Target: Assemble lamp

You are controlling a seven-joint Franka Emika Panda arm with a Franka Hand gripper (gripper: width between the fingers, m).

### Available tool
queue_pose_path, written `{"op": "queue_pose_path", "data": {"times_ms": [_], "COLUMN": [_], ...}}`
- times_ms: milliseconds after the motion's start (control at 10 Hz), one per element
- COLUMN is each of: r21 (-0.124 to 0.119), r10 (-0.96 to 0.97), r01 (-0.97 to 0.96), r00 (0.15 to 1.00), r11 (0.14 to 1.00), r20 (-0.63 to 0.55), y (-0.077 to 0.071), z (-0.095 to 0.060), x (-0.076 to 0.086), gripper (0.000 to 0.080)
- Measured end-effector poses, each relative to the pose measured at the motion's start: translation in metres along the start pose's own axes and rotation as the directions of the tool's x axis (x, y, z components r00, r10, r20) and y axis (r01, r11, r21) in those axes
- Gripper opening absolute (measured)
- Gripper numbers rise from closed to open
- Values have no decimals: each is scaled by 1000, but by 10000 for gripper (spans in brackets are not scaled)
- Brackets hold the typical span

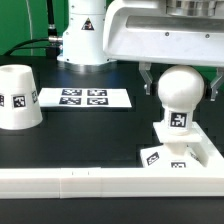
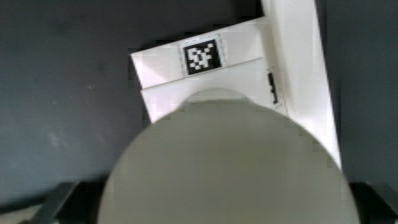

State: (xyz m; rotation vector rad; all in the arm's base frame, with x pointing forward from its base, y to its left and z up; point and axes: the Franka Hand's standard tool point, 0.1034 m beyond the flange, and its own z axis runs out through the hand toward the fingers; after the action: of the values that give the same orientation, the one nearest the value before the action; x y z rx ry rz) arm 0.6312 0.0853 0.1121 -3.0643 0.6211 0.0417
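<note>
On the black table [image 1: 60, 150], bulb [image 1: 180, 95] stands in base [image 1: 185, 152] (tool [image 1: 180, 82] straddling).

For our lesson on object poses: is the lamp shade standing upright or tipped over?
Upright, wide rim down: the shade stands on the table with its narrower end up and its tag facing the exterior view.

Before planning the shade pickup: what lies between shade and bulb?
In the exterior view, the marker board lies between shade and bulb, slightly behind; otherwise bare black table.
</note>
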Motion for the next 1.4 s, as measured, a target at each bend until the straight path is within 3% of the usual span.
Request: {"op": "queue_pose_path", "data": {"times_ms": [600, 700, 800, 1100, 1400], "r21": [14, 13, 13, 16, 38], "r10": [471, 473, 470, 415, 137], "r01": [-471, -473, -470, -416, -137], "r00": [882, 881, 882, 909, 991], "r11": [882, 881, 882, 909, 990], "r20": [28, 29, 29, 27, -2], "y": [7, 7, 7, 6, 24], "z": [0, 0, 1, -1, -30], "x": [-5, -5, -5, -6, -26], "gripper": [579, 579, 677, 698, 699]}}
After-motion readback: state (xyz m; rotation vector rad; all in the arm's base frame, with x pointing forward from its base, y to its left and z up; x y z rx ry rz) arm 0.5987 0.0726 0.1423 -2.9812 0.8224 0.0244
